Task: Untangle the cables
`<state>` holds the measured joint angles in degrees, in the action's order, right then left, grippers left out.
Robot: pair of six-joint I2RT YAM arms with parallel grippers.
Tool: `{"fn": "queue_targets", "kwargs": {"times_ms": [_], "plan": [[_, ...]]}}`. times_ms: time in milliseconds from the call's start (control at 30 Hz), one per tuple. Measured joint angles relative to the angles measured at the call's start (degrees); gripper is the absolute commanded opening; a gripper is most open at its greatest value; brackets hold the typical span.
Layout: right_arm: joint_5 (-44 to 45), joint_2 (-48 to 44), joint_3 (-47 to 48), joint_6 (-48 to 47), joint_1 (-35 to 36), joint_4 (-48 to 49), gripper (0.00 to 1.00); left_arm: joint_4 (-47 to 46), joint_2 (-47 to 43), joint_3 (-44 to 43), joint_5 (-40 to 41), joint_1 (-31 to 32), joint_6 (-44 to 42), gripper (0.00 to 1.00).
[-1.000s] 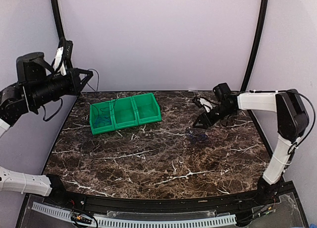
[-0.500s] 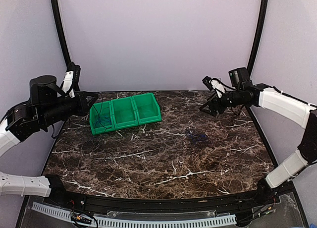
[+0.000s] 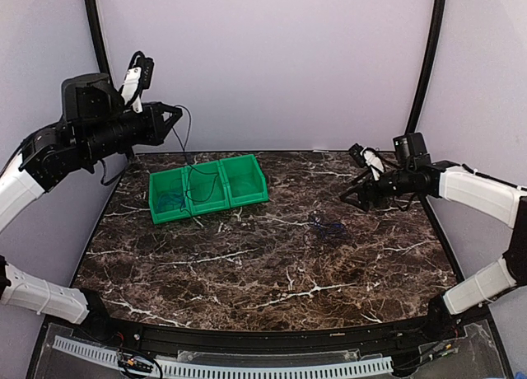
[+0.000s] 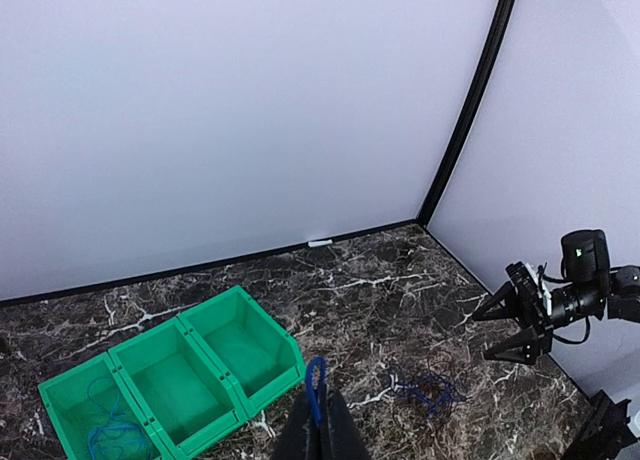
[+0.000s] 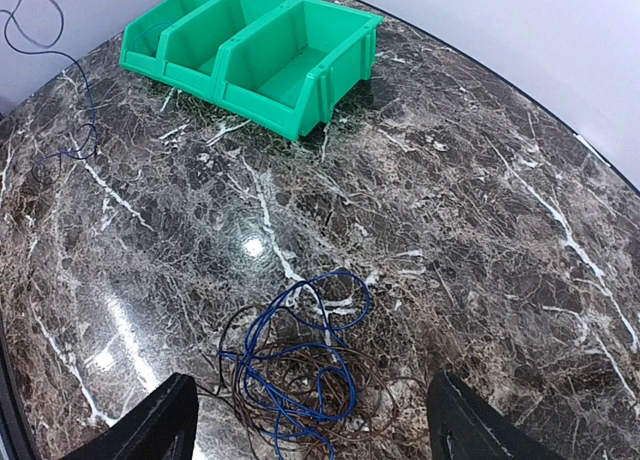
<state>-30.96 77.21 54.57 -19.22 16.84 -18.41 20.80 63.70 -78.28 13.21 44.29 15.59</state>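
Note:
A tangle of blue and brown cables (image 3: 328, 225) lies on the marble table, right of centre. My left gripper (image 3: 171, 114) is raised high at the back left, shut on a thin blue cable (image 3: 189, 148) that hangs down to the green bins (image 3: 247, 199). The left wrist view shows the fingers (image 4: 321, 398) closed on a loop of that blue cable (image 4: 313, 375). My right gripper (image 3: 356, 194) is open and empty, above the table just right of the tangle. In the right wrist view the tangle (image 5: 285, 375) lies between and beyond the open fingers (image 5: 165, 420).
The green three-compartment bin (image 4: 275, 375) stands at the back left of the table, with a blue cable (image 4: 105, 435) in its left compartment. The hanging blue cable (image 5: 62, 150) shows at the left of the right wrist view. Black frame posts (image 3: 424, 66) rise at both back corners.
My left arm has swung to the right, carrying the blue cable out over the bins. My right gripper has risen farther above the table and stays open.

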Motion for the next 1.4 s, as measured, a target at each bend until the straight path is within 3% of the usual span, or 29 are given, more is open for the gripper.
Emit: {"fn": "queue_targets", "kwargs": {"times_ms": [367, 867, 1200, 1400], "plan": [[-2.91, 1.55, -0.07, -0.24, 0.00, 0.92, 0.81, -2.25, 9.62, -12.94, 0.20, 0.00, -3.26, 0.00], [-3.34, 1.55, -0.11, -0.66, -0.02, 1.36, 0.81, -7.17, 24.24, -34.42, 7.15, -0.39, -16.50, 0.00], [-3.39, 1.55, -0.11, -0.85, -0.02, 1.31, 0.81, -11.47, 30.10, -46.69, 8.00, -1.79, -24.63, 0.00], [-3.32, 1.55, -0.11, -1.36, -0.02, 1.31, 0.81, -13.00, 30.40, -48.43, 8.41, -4.46, -27.45, 0.00]]}}
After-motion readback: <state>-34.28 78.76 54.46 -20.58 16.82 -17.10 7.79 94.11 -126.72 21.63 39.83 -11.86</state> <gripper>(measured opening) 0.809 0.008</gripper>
